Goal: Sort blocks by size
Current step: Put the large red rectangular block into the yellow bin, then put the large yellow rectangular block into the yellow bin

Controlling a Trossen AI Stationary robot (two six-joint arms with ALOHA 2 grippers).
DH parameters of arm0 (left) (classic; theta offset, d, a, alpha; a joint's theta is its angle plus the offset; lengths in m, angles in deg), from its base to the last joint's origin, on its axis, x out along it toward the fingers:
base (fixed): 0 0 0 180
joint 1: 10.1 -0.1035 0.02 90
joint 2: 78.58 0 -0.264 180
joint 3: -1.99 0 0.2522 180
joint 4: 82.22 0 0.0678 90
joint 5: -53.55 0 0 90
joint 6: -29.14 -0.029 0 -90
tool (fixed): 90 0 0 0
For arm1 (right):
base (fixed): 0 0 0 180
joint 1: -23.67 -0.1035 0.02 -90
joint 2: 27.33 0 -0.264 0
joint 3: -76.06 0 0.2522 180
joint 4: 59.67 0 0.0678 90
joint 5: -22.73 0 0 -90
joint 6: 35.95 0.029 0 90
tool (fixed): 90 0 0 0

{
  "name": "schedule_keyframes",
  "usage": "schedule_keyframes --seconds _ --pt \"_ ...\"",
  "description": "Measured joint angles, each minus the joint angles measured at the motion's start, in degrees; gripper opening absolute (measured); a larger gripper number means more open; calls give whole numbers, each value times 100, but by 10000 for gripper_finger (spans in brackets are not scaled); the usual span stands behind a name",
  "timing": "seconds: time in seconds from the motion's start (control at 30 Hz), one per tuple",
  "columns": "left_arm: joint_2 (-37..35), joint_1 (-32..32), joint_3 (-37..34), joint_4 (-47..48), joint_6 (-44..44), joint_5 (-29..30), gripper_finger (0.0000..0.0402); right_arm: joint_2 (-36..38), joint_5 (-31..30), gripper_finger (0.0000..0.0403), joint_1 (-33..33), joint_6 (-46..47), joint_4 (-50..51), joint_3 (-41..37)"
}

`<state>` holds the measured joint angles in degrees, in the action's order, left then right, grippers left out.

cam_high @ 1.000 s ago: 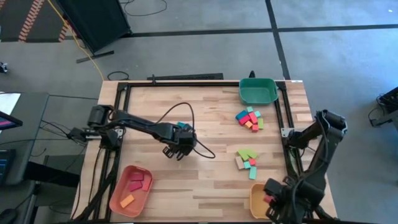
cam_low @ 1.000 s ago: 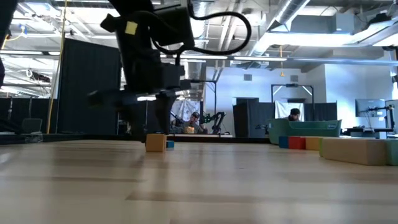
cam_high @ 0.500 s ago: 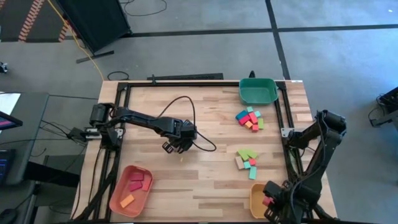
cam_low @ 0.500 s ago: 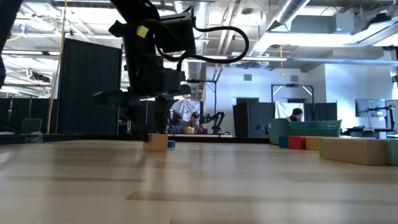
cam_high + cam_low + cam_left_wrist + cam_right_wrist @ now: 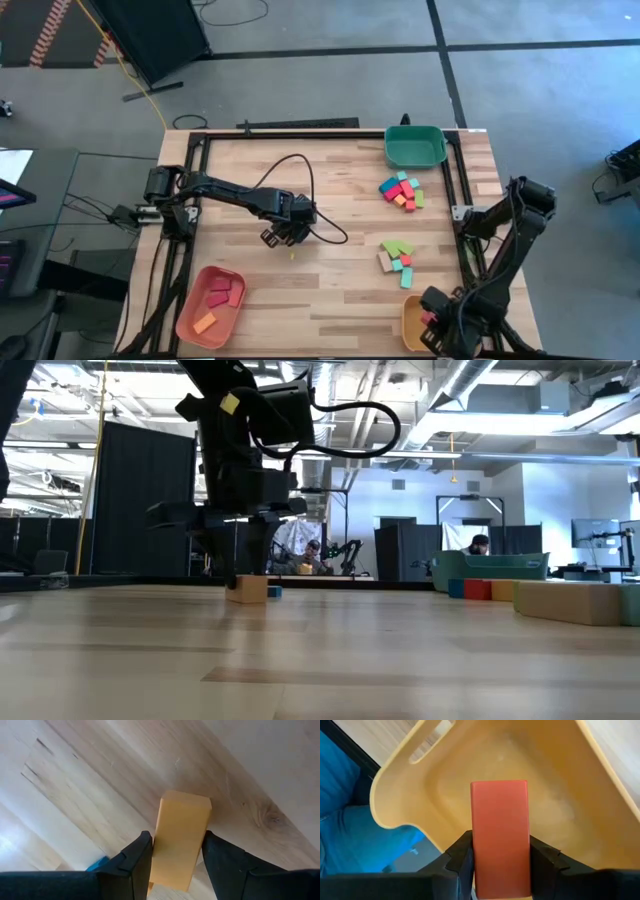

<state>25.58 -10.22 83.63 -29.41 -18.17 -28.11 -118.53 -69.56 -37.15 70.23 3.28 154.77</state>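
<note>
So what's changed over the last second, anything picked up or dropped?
The left gripper slid a little across the table centre, then closed on the tan-orange block, which sits on the wood. The right gripper shifted slightly over the yellow tray, its hold on the red block unchanged. The loose block clusters stayed put.

Green tray [image 5: 415,146], salmon tray [image 5: 208,306], yellow tray [image 5: 485,765] at wooden table [image 5: 330,190] edges.

yellow tray [image 5: 412,322] partly hidden under right arm, red block's [image 5: 500,830] near end cut off
</note>
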Motion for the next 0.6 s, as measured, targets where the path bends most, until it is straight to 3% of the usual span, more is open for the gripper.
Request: schedule_keyframes --seconds 0.4,0.6 --pt "0 0 0 35 4 -56 160 0 -1 229 23 29 -2 0" --pt "-2 -45 0 24 67 -248 133 13 68 239 23 31 34 35"
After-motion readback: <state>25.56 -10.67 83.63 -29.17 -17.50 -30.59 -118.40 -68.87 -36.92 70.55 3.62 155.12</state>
